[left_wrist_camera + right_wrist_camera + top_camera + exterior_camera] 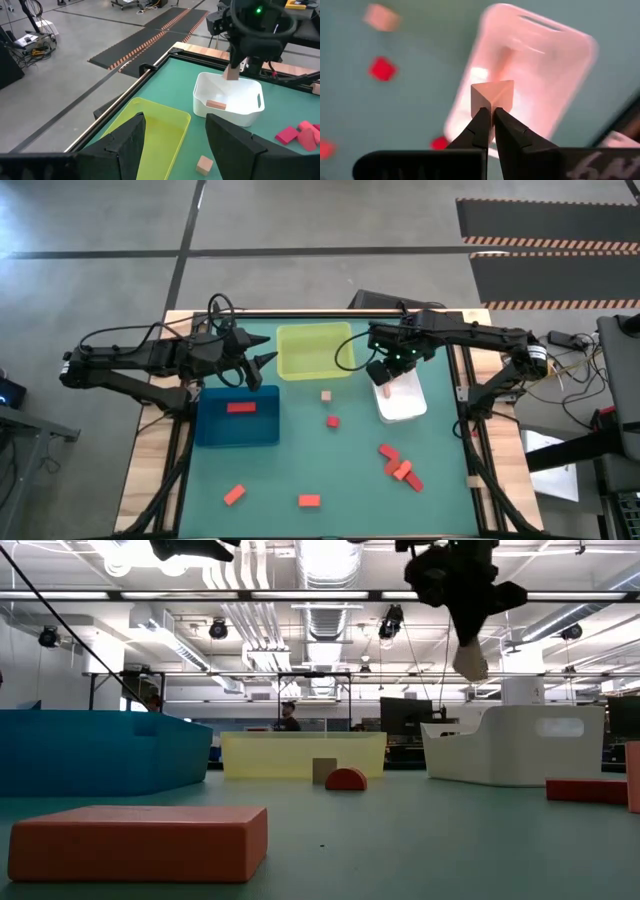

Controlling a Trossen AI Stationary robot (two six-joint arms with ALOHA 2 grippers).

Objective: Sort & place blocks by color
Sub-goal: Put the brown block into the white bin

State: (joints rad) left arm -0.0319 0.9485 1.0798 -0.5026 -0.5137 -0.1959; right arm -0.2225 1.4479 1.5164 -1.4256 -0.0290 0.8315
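Note:
My right gripper (385,387) hangs over the white tray (410,406), shut on a pale tan-pink block (492,99). The left wrist view shows another tan-pink block (216,104) lying on the white tray's floor. My left gripper (175,142) is open and touches nothing; it hovers between the blue tray (237,428) and the yellow-green tray (313,350). A red block (241,407) lies in the blue tray. On the mat lie a tan cube (326,395), a red block (333,421), a red cluster (400,465) and two orange-red blocks (234,495) (309,500). My right gripper pinches the tan-pink block between its two fingertips (481,125), coming from above and pointing down. The fingers are on the block's upper part (468,648). The block is lifted clear and hangs below the fingers, above the white tray's rim (515,712).
The three trays sit along the far half of the green mat, with most of the loose blocks in the near half. A large orange block (140,840) lies close to the low camera. The table's wooden edges (150,470) flank the mat. A person (289,718) stands in the room beyond.

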